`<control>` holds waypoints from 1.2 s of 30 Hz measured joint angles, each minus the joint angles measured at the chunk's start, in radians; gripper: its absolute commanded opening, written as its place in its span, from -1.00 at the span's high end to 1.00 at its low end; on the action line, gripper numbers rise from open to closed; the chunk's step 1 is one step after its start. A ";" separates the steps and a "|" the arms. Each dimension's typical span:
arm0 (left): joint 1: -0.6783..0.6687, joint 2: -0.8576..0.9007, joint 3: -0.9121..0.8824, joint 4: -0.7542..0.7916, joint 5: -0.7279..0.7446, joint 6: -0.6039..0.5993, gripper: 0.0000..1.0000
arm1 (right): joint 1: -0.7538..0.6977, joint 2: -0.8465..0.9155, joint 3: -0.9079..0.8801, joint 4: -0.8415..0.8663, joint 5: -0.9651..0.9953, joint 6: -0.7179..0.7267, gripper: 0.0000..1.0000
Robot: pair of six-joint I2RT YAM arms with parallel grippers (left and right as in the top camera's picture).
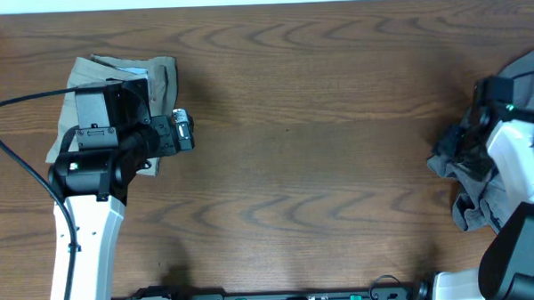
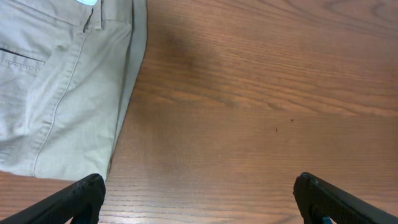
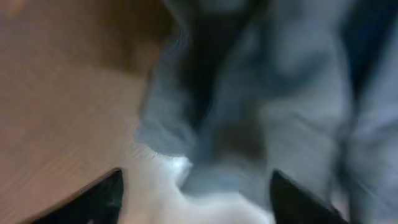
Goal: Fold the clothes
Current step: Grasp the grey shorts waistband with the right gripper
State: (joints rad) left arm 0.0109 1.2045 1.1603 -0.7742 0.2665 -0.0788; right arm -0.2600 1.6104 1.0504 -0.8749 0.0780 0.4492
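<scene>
Overhead: we see grey shorts (image 1: 469, 210) bunched at the counter's (image 1: 321, 166) right edge, under the right claw (image 1: 456, 154); left claw (image 1: 183, 131) just beside beige shorts (image 1: 162, 78).
Left wrist: we see left claw spread wide, empty, over bare wood.
Right wrist: blurred; we see right claw spread apart over grey cloth.

The overhead view looks straight down on the whole desk (image 1: 321, 166), taking in both ends at once. The left wrist view hangs well above the wood, facing down at a slant. It shares the beige shorts (image 2: 56, 93) at the desk's left end with the overhead view. The right wrist view sits very near the grey shorts (image 3: 280, 93) at the right end — so near that everything blurs.
</scene>
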 measured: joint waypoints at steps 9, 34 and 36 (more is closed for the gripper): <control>0.000 0.000 0.000 0.002 0.000 0.000 -0.96 | 0.093 -0.001 -0.062 0.293 -0.350 0.003 0.97; 0.000 0.000 0.000 0.022 0.000 0.000 -0.96 | 0.006 -0.063 0.110 -0.143 0.002 0.061 -0.57; 0.000 0.000 0.000 0.023 0.000 0.000 -0.96 | 0.004 -0.061 0.066 -0.089 0.005 0.060 -0.57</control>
State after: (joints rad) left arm 0.0109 1.2045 1.1603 -0.7517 0.2665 -0.0784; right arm -0.2562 1.5497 1.1160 -0.9638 0.0834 0.5091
